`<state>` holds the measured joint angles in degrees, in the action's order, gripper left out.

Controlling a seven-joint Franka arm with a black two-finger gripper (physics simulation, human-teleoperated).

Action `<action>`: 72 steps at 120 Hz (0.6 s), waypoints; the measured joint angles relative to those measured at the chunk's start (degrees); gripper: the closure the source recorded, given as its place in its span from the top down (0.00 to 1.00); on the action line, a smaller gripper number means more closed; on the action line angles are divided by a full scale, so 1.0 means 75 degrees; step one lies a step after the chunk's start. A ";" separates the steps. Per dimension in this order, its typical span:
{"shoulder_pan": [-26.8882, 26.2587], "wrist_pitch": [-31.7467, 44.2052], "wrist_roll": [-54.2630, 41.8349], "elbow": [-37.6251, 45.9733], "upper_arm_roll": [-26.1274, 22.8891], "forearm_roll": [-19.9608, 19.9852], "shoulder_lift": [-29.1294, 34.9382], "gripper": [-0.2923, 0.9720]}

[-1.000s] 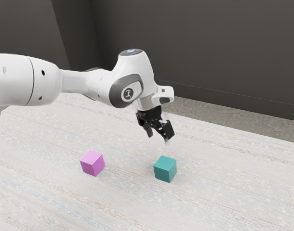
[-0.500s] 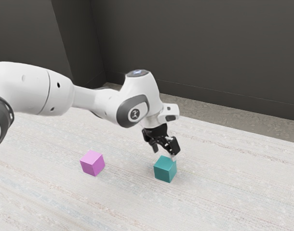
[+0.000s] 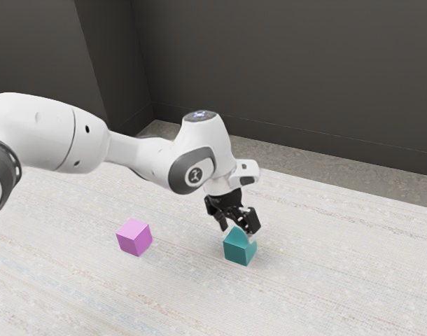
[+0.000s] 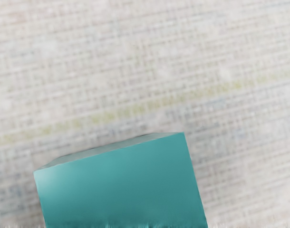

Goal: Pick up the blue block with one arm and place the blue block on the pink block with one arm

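Observation:
The blue block (image 3: 239, 248), a teal cube, rests on the pale woven table surface (image 3: 325, 280). My gripper (image 3: 239, 232) hangs right over its top, open, the fingertips at the level of the cube's upper edge on two sides. In the wrist view the blue block (image 4: 121, 187) lies just under my hand. The pink block (image 3: 134, 236) sits on the table well off toward the exterior view's left of the blue one.
Dark walls (image 3: 304, 70) stand behind the table's far edge. My white arm (image 3: 115, 150) reaches in from the exterior view's left, above the pink block's side of the table.
My hand has dropped from well above the blue block down onto it, and the arm has swung forward. Neither block has moved.

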<state>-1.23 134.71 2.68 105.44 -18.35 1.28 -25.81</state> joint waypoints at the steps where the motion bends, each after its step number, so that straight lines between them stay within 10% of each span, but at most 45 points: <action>1: 0.0000 0.0002 0.0003 0.0009 0.0000 0.0000 0.0007 0.77; 72: 0.0001 0.0045 0.0151 -0.0015 0.0009 0.0005 -0.0339 0.76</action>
<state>-1.23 135.05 3.81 105.33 -18.28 1.32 -28.35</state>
